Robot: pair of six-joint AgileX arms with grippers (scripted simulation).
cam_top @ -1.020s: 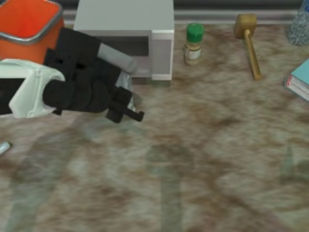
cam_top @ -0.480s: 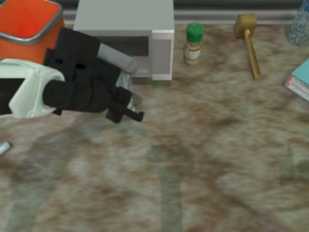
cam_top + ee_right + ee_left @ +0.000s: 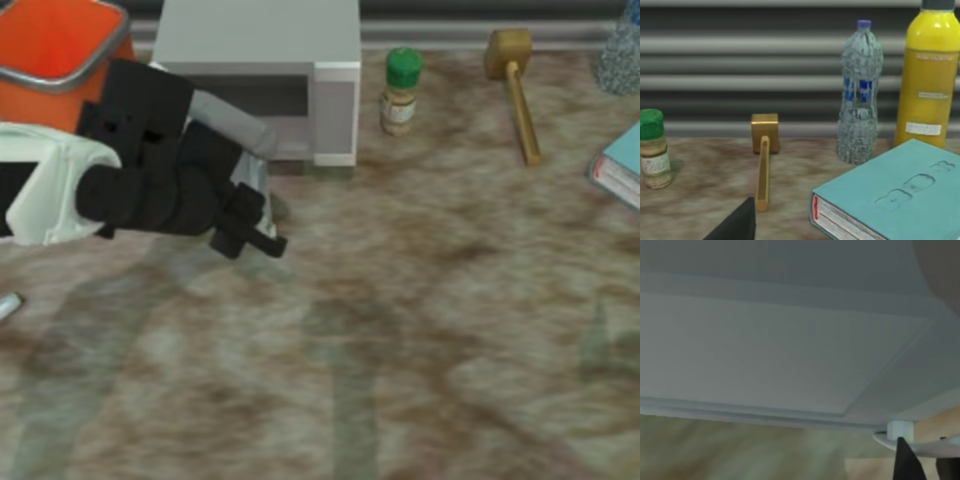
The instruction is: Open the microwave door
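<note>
The microwave (image 3: pixel 258 60), a boxy white-grey oven with a smooth grey control panel (image 3: pixel 337 112), stands at the far edge of the mottled brown table (image 3: pixel 420 330). The microwave door (image 3: pixel 248 170), a flat white-framed panel with a greyish translucent window, is swung partly out from the oven's front, leaving the dark cavity exposed. The left gripper (image 3: pixel 250 228) sits just in front of the microwave at the door's free edge; in the left wrist view a dark fingertip (image 3: pixel 903 460) rises against the thin silvery-white bar handle (image 3: pixel 917 446), but whether the fingers clamp the bar cannot be told. The right arm is parked away from the microwave, only one dark finger edge (image 3: pixel 735 225) showing in its wrist view. Risk, as judged: the slim, smooth handle could slip from the fingers if the pull departs from the hinge arc, and the light oven might slide forward. Right of the microwave stand a green-capped spice jar (image 3: pixel 402 92), a wooden mallet (image 3: pixel 516 85) and a teal book (image 3: pixel 622 163); an orange bin (image 3: pixel 60 55) stands to its left.
</note>
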